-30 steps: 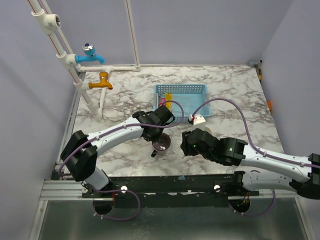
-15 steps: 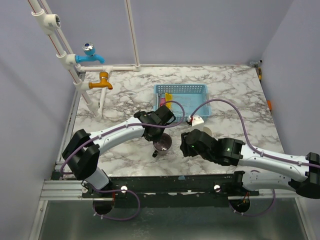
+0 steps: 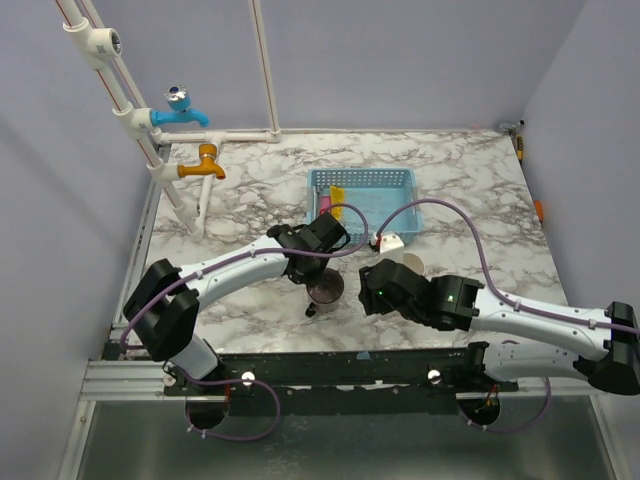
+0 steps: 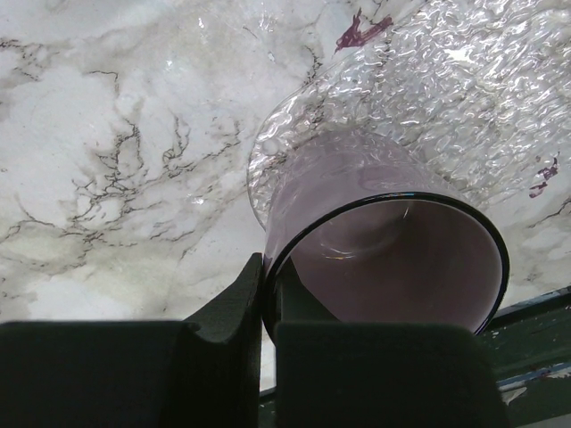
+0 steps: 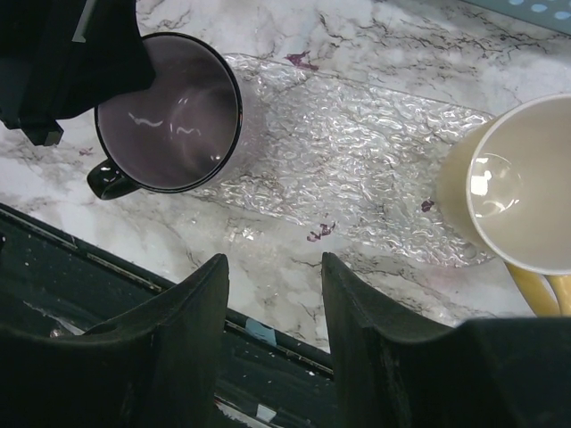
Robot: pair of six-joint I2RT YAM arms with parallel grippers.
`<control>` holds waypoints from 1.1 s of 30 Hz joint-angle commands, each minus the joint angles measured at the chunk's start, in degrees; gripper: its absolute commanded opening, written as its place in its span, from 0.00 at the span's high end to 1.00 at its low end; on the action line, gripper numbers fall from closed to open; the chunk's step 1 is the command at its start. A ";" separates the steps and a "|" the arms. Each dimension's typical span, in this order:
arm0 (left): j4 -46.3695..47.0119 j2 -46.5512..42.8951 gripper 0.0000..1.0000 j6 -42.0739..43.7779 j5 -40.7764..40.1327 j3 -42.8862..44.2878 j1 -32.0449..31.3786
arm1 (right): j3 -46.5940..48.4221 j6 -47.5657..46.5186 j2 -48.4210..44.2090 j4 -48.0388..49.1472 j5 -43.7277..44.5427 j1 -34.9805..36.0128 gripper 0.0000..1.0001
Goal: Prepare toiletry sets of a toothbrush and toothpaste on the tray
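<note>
The left tool (image 4: 268,290) is clamped on the rim of the mauve cup (image 4: 393,259), which stands at one end of the clear rippled tray (image 5: 357,134) on the worktop (image 3: 250,190); the cream mug (image 5: 522,196) stands at the other end. The right tool (image 5: 272,285) hangs over the tray's near edge, fingers apart and holding nothing. The toothpaste, a yellow tube (image 3: 338,193) and a pink tube (image 3: 336,208), lies in the blue basket (image 3: 390,178) beyond the tray.
</note>
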 commanded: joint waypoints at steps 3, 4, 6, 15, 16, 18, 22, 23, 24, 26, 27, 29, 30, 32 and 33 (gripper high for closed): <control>0.84 -1.95 1.00 -0.63 0.66 -1.20 -0.34 | 0.32 0.71 1.36 0.74 -0.75 0.45 0.50; 0.67 -2.11 1.00 -0.63 0.23 -1.21 -0.34 | 0.40 0.76 1.54 0.74 -0.92 0.44 0.50; 0.33 -2.37 0.98 -0.56 -0.41 -1.29 -0.33 | 0.50 0.80 1.74 0.68 -0.93 0.46 0.50; 0.05 -3.47 0.82 -0.63 -1.29 -1.73 -0.34 | 2.03 0.98 3.24 0.28 -0.76 0.42 0.49; -0.08 -3.53 0.81 -0.63 -1.45 -1.75 -0.34 | 2.30 1.07 3.40 0.07 -0.65 0.42 0.49; -0.21 -4.06 0.71 -0.63 -1.66 -1.62 -0.34 | 3.01 1.33 3.81 -0.38 -0.17 0.42 0.49; -1.25 -5.29 0.64 -0.80 -2.67 -0.48 -0.34 | 4.63 1.75 4.28 -0.85 0.85 0.44 0.49; -1.55 -5.71 0.62 -0.80 -3.07 -0.06 -0.34 | 5.13 1.95 4.57 -1.04 1.22 0.43 0.49; -1.91 -6.46 0.60 -0.87 -3.35 0.36 -0.34 | 5.93 2.40 4.98 -1.47 2.04 0.41 0.49; -2.77 -7.90 0.54 -1.13 -4.37 1.35 -0.34 | 7.69 3.44 5.98 -3.20 4.31 0.34 0.49; -3.21 -8.59 0.53 -1.24 -4.72 1.86 -0.34 | 8.59 3.84 6.37 -3.71 5.31 0.38 0.49; -4.02 -10.55 0.50 -1.33 -4.80 2.65 -0.34 | 9.78 3.41 7.05 -4.21 6.75 0.29 0.49; -4.38 -11.35 0.48 -1.33 -4.90 2.90 -0.34 | 10.36 3.31 7.28 -4.49 7.29 0.17 0.49; -5.30 -13.20 0.45 -1.51 -5.59 3.43 -0.34 | 11.60 2.28 7.84 -4.62 7.63 -0.36 0.49; -5.91 -14.26 0.44 -1.59 -5.91 3.74 -0.34 | 12.33 1.57 8.13 -4.68 7.82 -0.87 0.49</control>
